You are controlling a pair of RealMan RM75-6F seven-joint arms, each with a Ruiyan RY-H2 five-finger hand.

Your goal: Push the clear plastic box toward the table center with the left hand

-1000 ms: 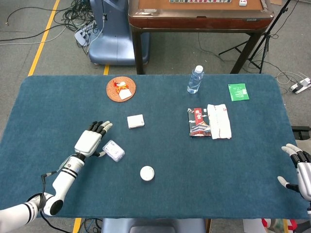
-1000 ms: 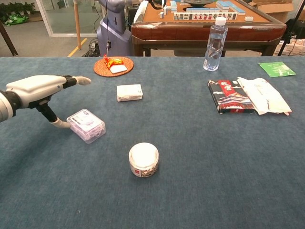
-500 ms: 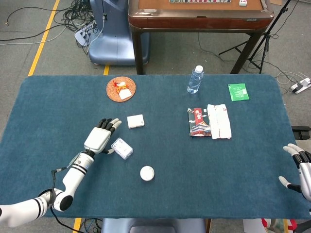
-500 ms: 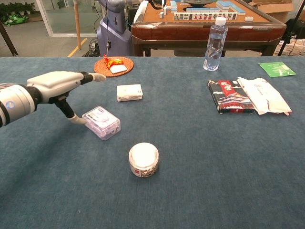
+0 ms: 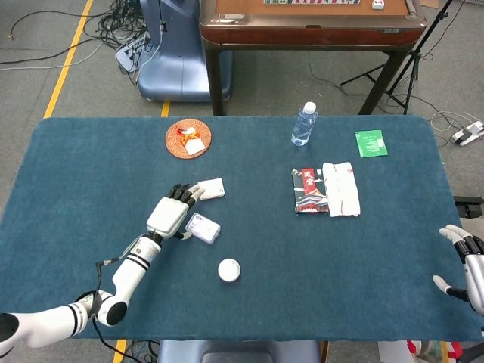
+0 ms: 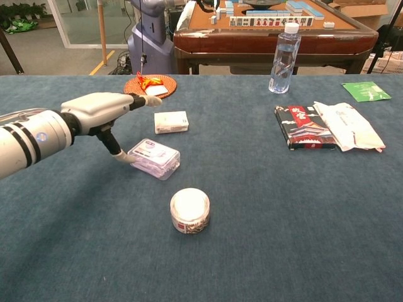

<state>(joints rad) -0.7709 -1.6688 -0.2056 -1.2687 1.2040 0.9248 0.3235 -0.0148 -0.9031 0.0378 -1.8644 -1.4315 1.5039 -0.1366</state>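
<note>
Left hand open, fingers extended, thumb touching left edge of clear plastic box. Keep push low, steady rightward; steer box between white carton and round tub. Right hand open, idle at bench right edge.

On the table, the left hand lies left of centre, touching the plastic box to its right. A round tub sits below the box; a small carton lies just above.

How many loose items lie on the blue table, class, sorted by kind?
Boxes: 2, clear plastic box, white box
Bottles: 1
Round tubs: 1
Packets: 3
Woven coasters: 1
Total: 8
</note>
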